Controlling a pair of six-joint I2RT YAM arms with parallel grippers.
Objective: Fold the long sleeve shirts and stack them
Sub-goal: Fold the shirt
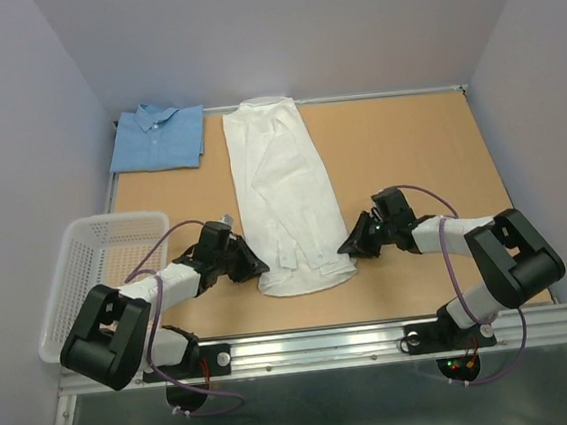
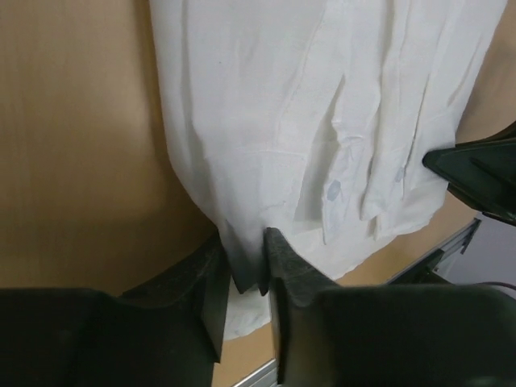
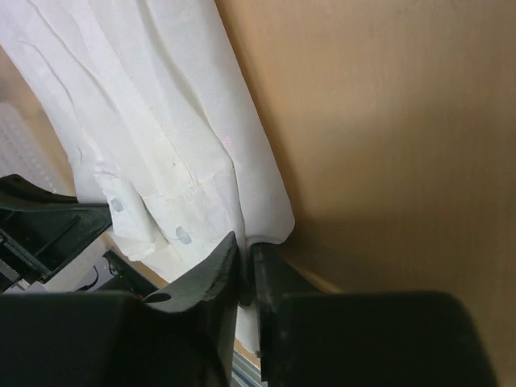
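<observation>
A metal rail [image 1: 326, 344] runs along the near edge of the table [image 1: 409, 160] and carries both arm bases. Just beyond it, the two arms reach inward and low toward the near end of the white shirt [image 1: 282, 193].

The left gripper [image 2: 248, 270] sits at the shirt's near left corner. Its jaws are drawn narrow, with a fold of the white hem pinched between them. The right gripper [image 3: 246, 266] sits at the near right corner, its jaws likewise almost together, with the shirt's edge running into the slim gap and white cloth showing below it. Each wrist view catches the other gripper as a dark shape across the cloth.

To the left, beside the left arm, the white mesh basket [image 1: 69, 283] stands at the table's left edge, apart from the white shirt. The overhead view shows only its mesh walls and floor, with tan showing through part of the mesh.

The white shirt lies flat down the middle of the table as a long, narrow strip. Its sleeves are folded inward, with buttoned cuffs near the hem, and its collar is at the far edge.

In the far left corner, the light blue shirt [image 1: 159, 137] lies folded into a compact rectangle with its collar up. It sits just beside the white shirt's collar end.
</observation>
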